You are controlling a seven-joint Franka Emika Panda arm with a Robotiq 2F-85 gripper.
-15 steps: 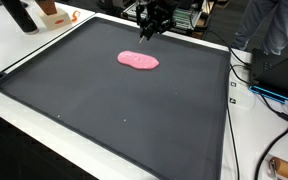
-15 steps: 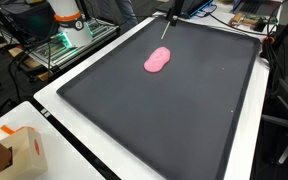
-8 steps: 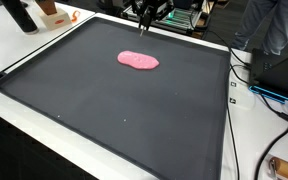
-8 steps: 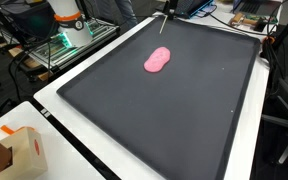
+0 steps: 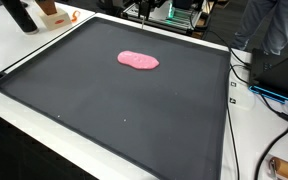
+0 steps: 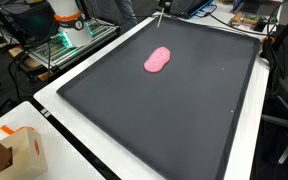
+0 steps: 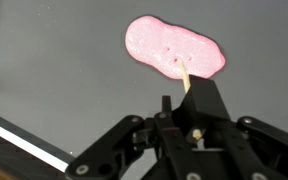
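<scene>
Stick [image 7: 183, 75] gripped in claw [image 7: 192, 100] nr mat's [image 5: 134, 115] far edge; pink blob [image 5: 138, 61] apart.

Even, bright overhead light; wrist view perhaps slightly soft.

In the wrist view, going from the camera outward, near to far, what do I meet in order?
The gripper → thin stick clamped in it → pink blob lying on the dark mat.

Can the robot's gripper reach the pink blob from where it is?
Probably yes. The gripper, shut on a thin stick, hangs over the dark mat near the pink blob, with nothing between them.
</scene>
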